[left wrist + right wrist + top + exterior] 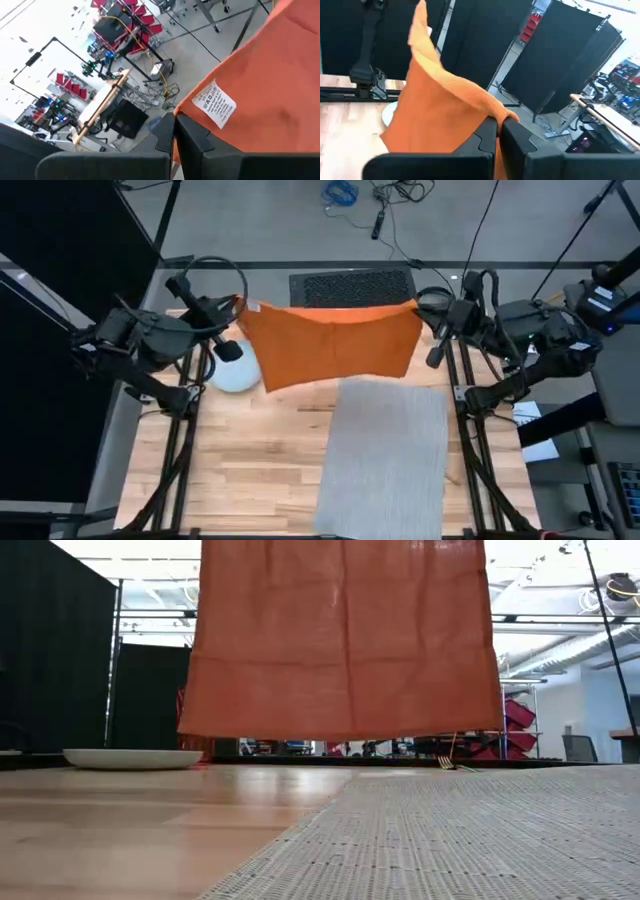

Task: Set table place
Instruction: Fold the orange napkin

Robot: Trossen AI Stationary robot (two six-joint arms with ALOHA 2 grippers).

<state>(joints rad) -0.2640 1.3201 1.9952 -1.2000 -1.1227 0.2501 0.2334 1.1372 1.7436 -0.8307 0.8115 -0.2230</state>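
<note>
- The orange napkin [330, 342] hung spread between both arms above the far part of the table [250, 470], one top corner in each gripper; in the low view its lower edge cleared the tabletop, with nothing touching it from below.
- The left gripper [174, 131] was clenched on the corner bearing a white care label [214, 103]; the right gripper [498, 131] was clamped on the opposite corner, the cloth bunched over its fingertips.
- The grey placemat [385, 455] lay flat on the near right part of the table, its far edge just under the napkin's hanging hem in the high view.
- The pale-blue plate [236, 374] sat on bare wood at the far left, off the placemat and partly hidden by the left arm.
- Something small stood at the table's far edge in the low view, perhaps cutlery; too small to tell.
- Judged step: carrying or unfurling the napkin towards its spot in the setting, with the plate not yet placed.
- The next move would call for both arms lowering together at matched pace, keeping the cloth taut enough to land flat, then letting go only once it rested.
</note>
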